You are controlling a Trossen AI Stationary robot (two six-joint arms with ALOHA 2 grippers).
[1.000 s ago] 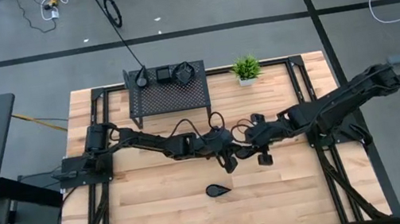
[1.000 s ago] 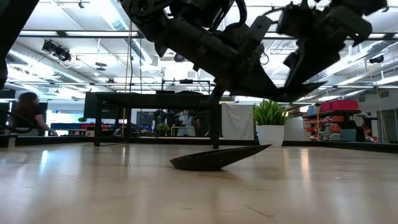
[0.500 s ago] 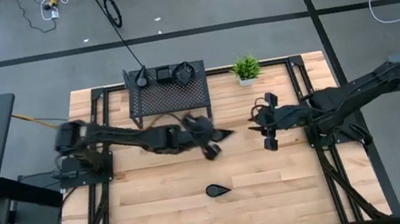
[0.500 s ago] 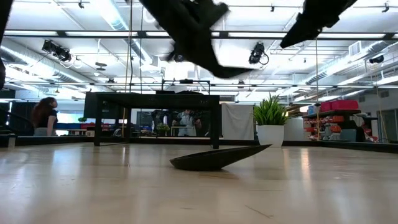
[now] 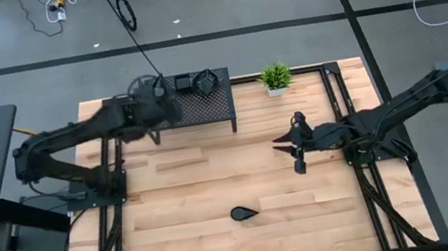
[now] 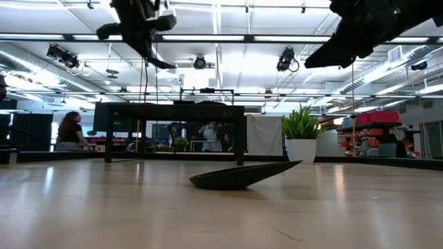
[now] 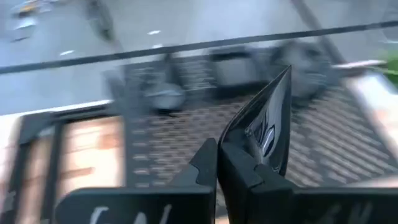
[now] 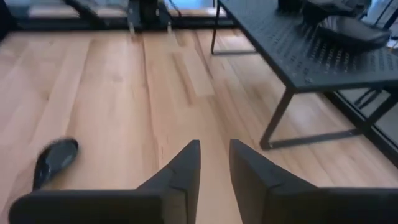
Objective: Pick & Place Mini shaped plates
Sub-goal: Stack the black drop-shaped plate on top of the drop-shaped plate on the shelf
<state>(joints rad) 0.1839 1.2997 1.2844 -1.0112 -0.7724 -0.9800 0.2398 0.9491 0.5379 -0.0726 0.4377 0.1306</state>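
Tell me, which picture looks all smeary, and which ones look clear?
The left wrist view is smeary: the rack behind is streaked, while the held plate and left tool stay clear. In the low view the plate on the table is sharp. The high view is clear.

plates: glossy black | teardrop one (image 5: 242, 214) on table | pointed one (image 7: 264, 127) upright in fingers

Glossy black dishes, perforated metal, pale varnished wood

The pointed black leaf-shaped plate (image 7: 264, 124) clamped in the left gripper (image 7: 217, 163) jaws is glossy, mirroring light; beyond them the black mesh metal rack (image 7: 180, 118) looks matt and perforated. Below the right gripper (image 8: 214, 163) jaws, the light plank wood counter (image 8: 112, 93) is smooth with a soft sheen, bearing a glossy black teardrop plate (image 8: 55, 160).
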